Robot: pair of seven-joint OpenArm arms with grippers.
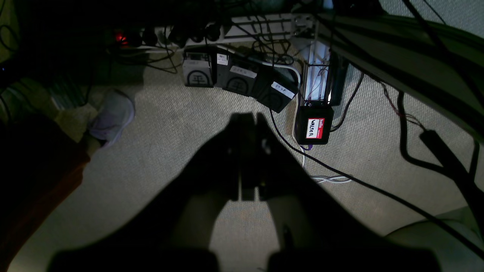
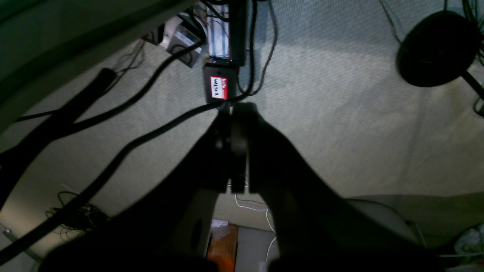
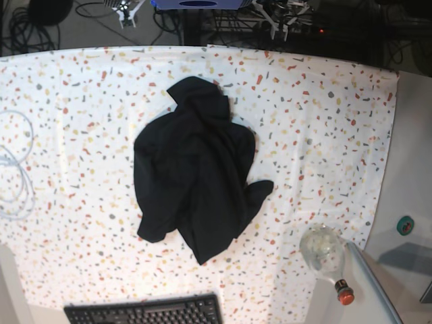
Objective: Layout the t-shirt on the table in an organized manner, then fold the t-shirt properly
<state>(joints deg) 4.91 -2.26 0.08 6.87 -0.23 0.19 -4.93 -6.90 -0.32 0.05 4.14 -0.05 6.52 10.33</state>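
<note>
The black t-shirt (image 3: 196, 169) lies crumpled in a heap near the middle of the speckled table (image 3: 324, 108), with one sleeve sticking out to the right. Both arms show at the top edge of the base view. In the left wrist view, my left gripper (image 1: 250, 118) is shut with nothing between its fingers and hangs over carpeted floor, away from the shirt. My right gripper (image 2: 235, 110) is also shut and empty, likewise above the carpet beside the table's underside.
A black keyboard (image 3: 145, 312) sits at the table's front edge. A clear bottle (image 3: 325, 255) lies at the front right corner, and a white cable (image 3: 15, 169) loops at the left. On the floor are black cables (image 1: 378, 190) and a labelled box (image 1: 314, 128).
</note>
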